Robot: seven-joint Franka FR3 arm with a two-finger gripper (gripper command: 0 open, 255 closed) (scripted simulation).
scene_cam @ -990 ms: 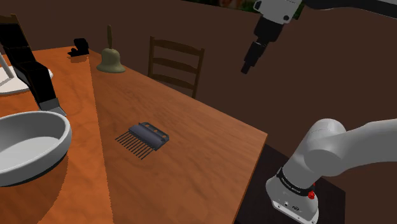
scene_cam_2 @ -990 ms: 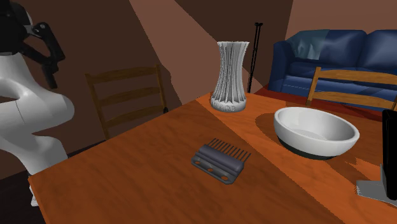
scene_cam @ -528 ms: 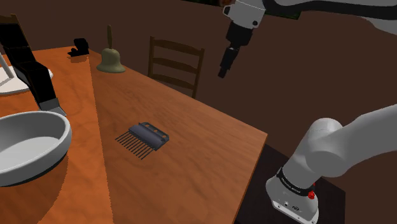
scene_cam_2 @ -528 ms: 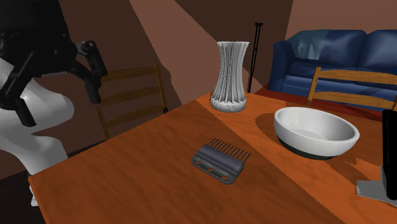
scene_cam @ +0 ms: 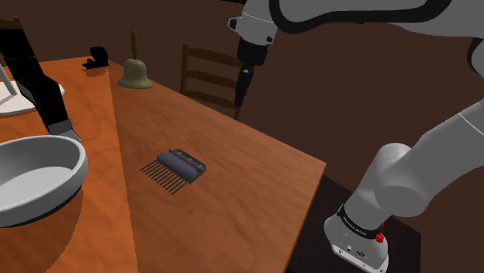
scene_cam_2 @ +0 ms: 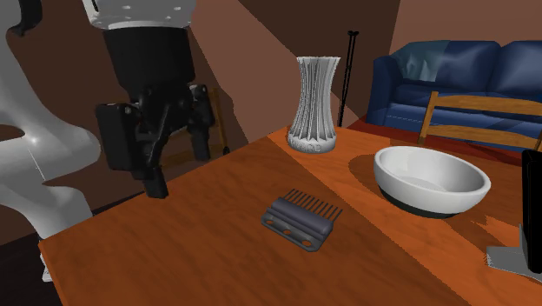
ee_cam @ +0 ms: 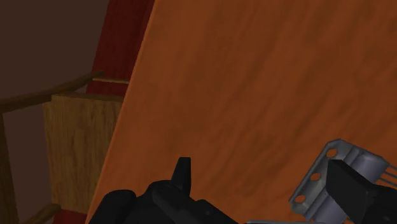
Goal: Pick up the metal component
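Now our gripper (scene_cam_2: 178,167) hangs above the table (scene_cam_2: 200,252) near its edge by the chair (scene_cam: 213,77), its 2 fingers spread apart and holding nothing. The metal component (scene_cam_2: 301,217) lies flat mid-table, between the gripper and the white bowl (scene_cam_2: 432,178), well apart from the fingers. We judge it stiff, thin and fairly light. The tines look awkward to take, so we would pinch the solid bar with its 3 holes, coming straight down.

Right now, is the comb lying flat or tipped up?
Flat. The comb lies broad face up on the table, its teeth level with the tabletop in both exterior views.
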